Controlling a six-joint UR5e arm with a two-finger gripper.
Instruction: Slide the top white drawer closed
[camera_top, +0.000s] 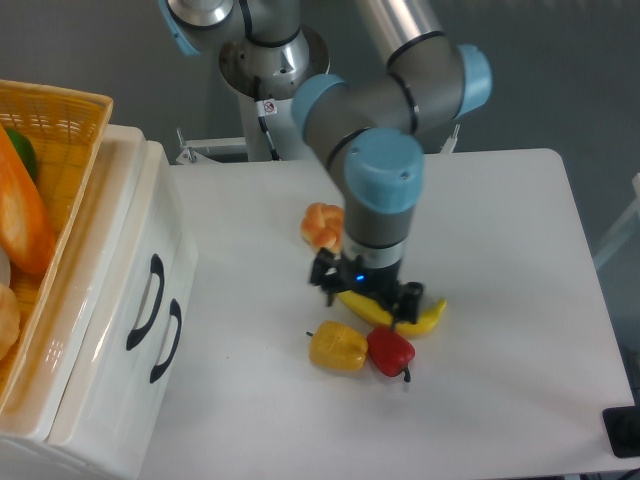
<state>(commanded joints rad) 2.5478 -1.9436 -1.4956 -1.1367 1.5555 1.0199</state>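
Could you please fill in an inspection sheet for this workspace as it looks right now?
Surface: white table, no spills or debris seen.
Job's things: top white drawer sits about flush with the lower drawer front; black handle free.
Clutter: yellow banana, yellow pepper, red pepper and bread roll on the table; yellow wicker basket with food on the cabinet.
Grippers: gripper above the banana, well away from the drawers, holding nothing; open.
Cables: black cable with a white tag by the robot's base, behind the table.
Surroundings: grey wall behind; dark object at the table's lower right corner.
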